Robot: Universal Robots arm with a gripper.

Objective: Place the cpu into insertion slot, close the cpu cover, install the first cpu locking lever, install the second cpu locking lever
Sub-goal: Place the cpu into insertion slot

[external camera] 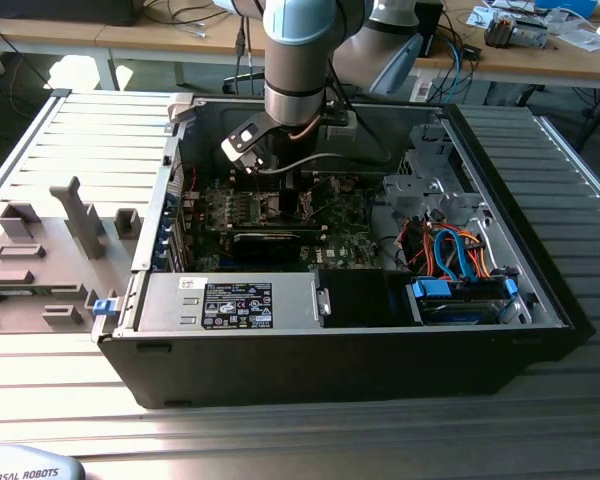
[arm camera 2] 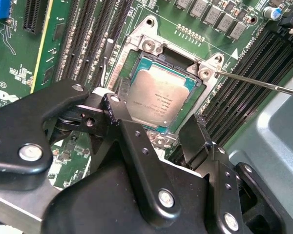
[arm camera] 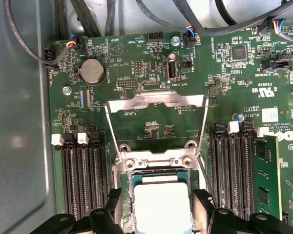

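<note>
Already the cpu (arm camera 2: 161, 97) lies flat in the socket (arm camera 2: 149, 45), metal top up and square to the frame, so the first step looks done. The gripper (arm camera 2: 154, 117) hangs right over it with its jaws set wider than the chip: in both wrist views a black finger (arm camera 2: 118, 109) stands on each side with a strip of socket showing between pad and cpu edge, so I judge it is gripping nothing. Just beyond the chip, on the far side of the socket, the cover (arm camera: 156, 99) is tipped up and open, and bare board shows through its open centre; it has not been shut. One thin lever (arm camera 2: 263, 84) juts out from a socket corner over the memory slots (arm camera 2: 244, 73), unlatched. The other I cannot pick out for sure. That leaves the cover and both levers to do, roughly three of the four steps. Round the socket lies the green board (arm camera: 136, 63), with banks of dark slots on both sides. In the exterior view the arm (external camera: 300, 60) comes straight down into the open case (external camera: 550, 290) and works at the far side, a little toward the exterior view's left, while bundles of orange and blue cable sit near the exterior view's right.
</note>
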